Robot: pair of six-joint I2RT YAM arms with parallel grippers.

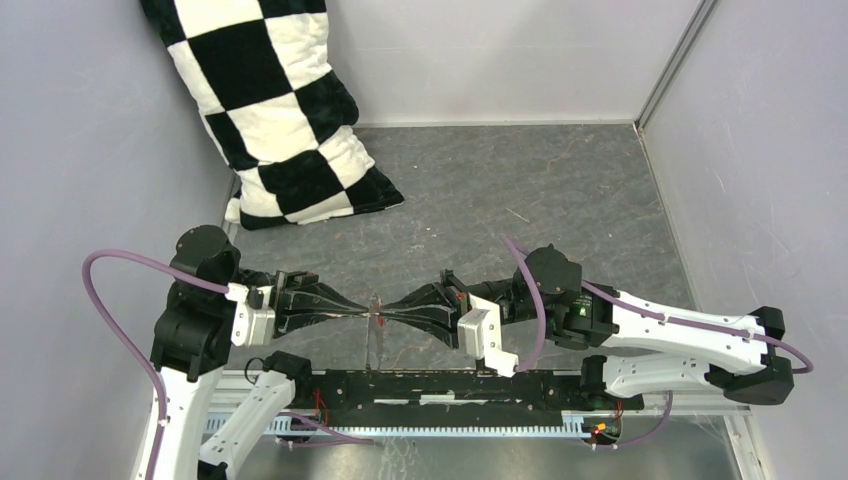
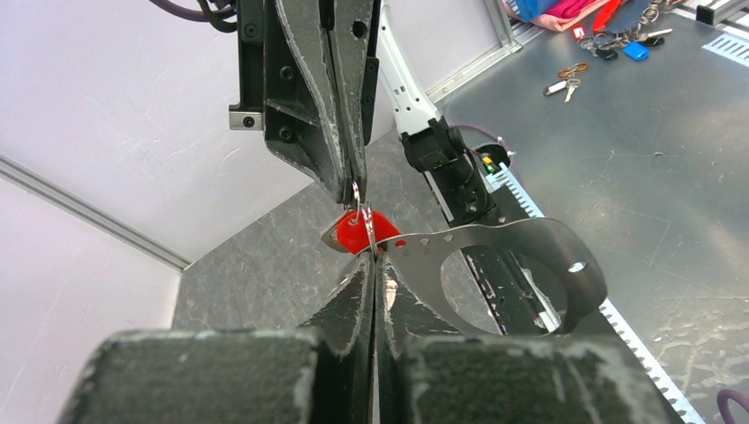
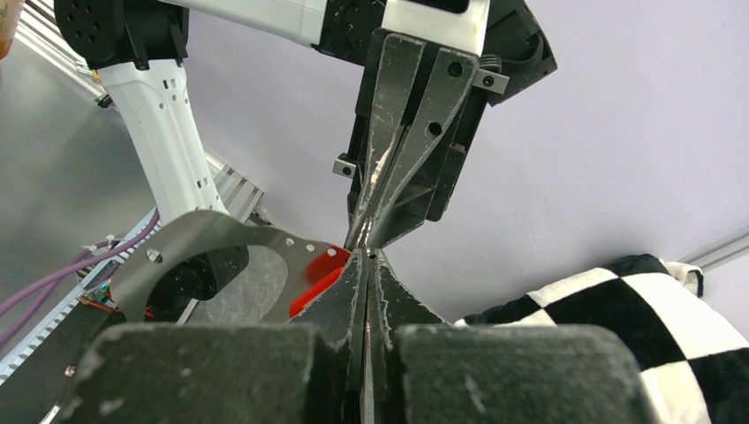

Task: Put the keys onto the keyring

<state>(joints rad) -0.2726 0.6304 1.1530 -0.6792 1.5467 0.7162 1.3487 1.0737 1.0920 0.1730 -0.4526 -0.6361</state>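
My two grippers meet tip to tip above the table's near edge. The left gripper (image 1: 366, 317) (image 2: 374, 258) is shut on the keyring's thin wire ring, and its grey flat band loop with small holes hangs down from the tips (image 1: 372, 350) (image 3: 203, 234). The right gripper (image 1: 386, 320) (image 3: 366, 258) is shut on a thin wire loop that carries the red key (image 2: 353, 231) (image 3: 322, 265). The red key sits right at the band's end between the tips. The blue key does not show at the grippers.
A black-and-white checked pillow (image 1: 275, 110) leans at the back left. The black base rail (image 1: 470, 385) runs along the near edge under the hanging loop. A pile of spare keys (image 2: 618, 40) lies on the metal surface beyond the table.
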